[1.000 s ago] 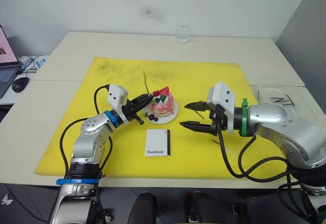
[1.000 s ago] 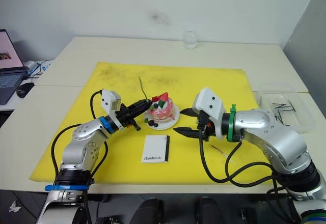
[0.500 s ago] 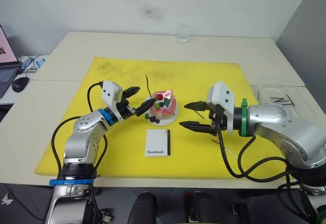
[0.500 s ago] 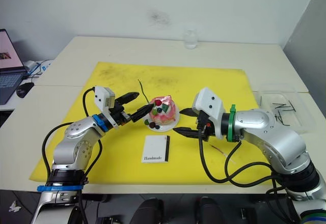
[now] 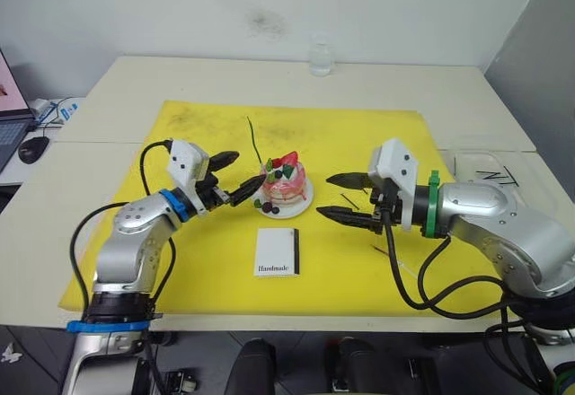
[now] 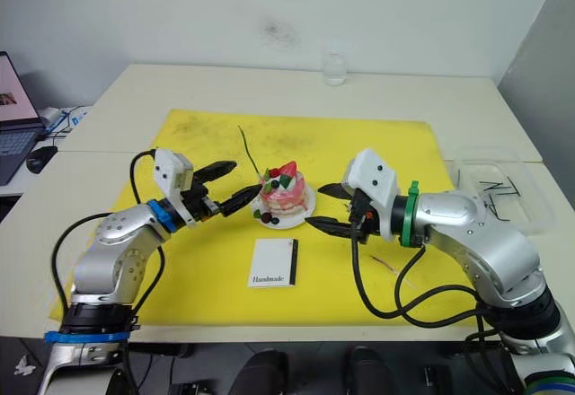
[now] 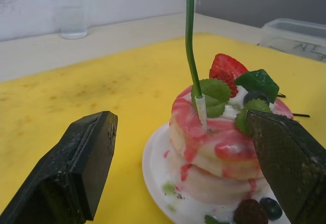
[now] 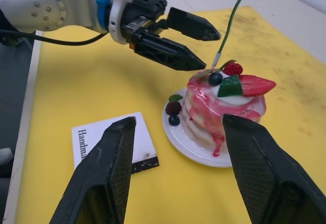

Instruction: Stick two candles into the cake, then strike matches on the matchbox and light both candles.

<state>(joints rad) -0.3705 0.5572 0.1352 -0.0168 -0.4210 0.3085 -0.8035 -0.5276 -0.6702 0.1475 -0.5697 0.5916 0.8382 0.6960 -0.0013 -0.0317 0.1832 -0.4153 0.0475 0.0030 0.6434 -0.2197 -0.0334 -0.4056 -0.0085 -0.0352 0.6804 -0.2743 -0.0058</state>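
The pink cake [image 5: 286, 184] with its strawberry sits on a small white plate [image 5: 296, 208] in the middle of the yellow mat. A thin green candle [image 5: 254, 142] stands stuck in the cake's left side, leaning a little left. My left gripper [image 5: 243, 174] is open just left of the cake, its fingers [image 7: 76, 173] apart from the candle [image 7: 190, 46]. My right gripper [image 5: 327, 196] is open and empty just right of the plate. The white matchbox [image 5: 277, 251] lies flat in front of the cake. A thin reddish candle [image 6: 383, 261] lies on the mat under my right arm.
A clear tray [image 5: 503, 163] holding dark sticks sits at the right table edge. A short dark stick [image 5: 347, 200] lies on the mat by my right gripper. A glass [image 5: 321, 58] stands at the back; a mouse [image 5: 33, 149] lies far left.
My left gripper has opened and let go of the green candle, which stays standing in the cake. The left arm has drawn back to the left. The right gripper stays open.
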